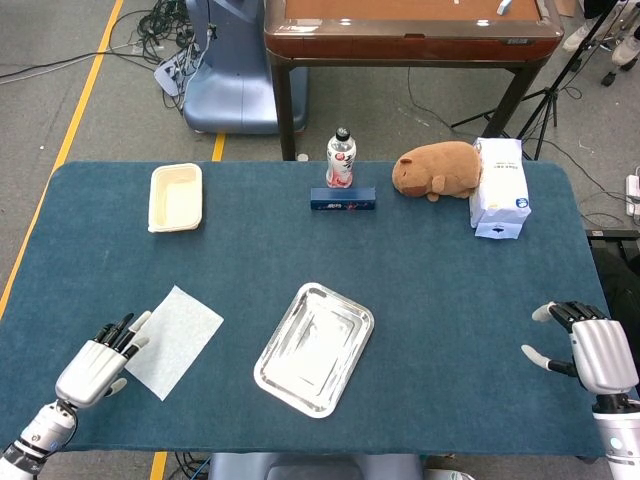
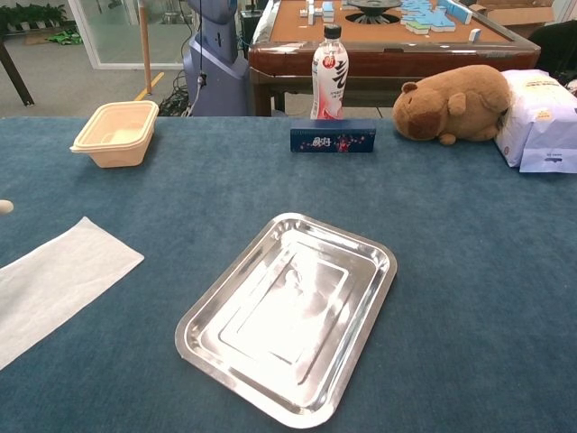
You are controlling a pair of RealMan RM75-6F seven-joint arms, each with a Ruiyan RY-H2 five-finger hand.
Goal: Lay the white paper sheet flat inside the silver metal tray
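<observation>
Bright, even overhead light fills both views, leaving only faint, soft shadows on the blue table (image 1: 430, 270). The silver metal tray (image 2: 290, 315) throws back a hazy white glare. Focus stays sharp throughout; the chest view bows slightly toward its edges.

We take this for a robot lab or test hall rather than a home: the blue-covered table (image 1: 450, 270) stands on a bare grey floor marked with a yellow tape line (image 1: 85, 95). Beyond the table, well away from both hands, we see loose cables (image 1: 165, 25), a blue-grey machine base (image 1: 235, 80), a tripod (image 1: 560, 85) and a mahjong table (image 2: 379, 32) with tiles on it.
</observation>
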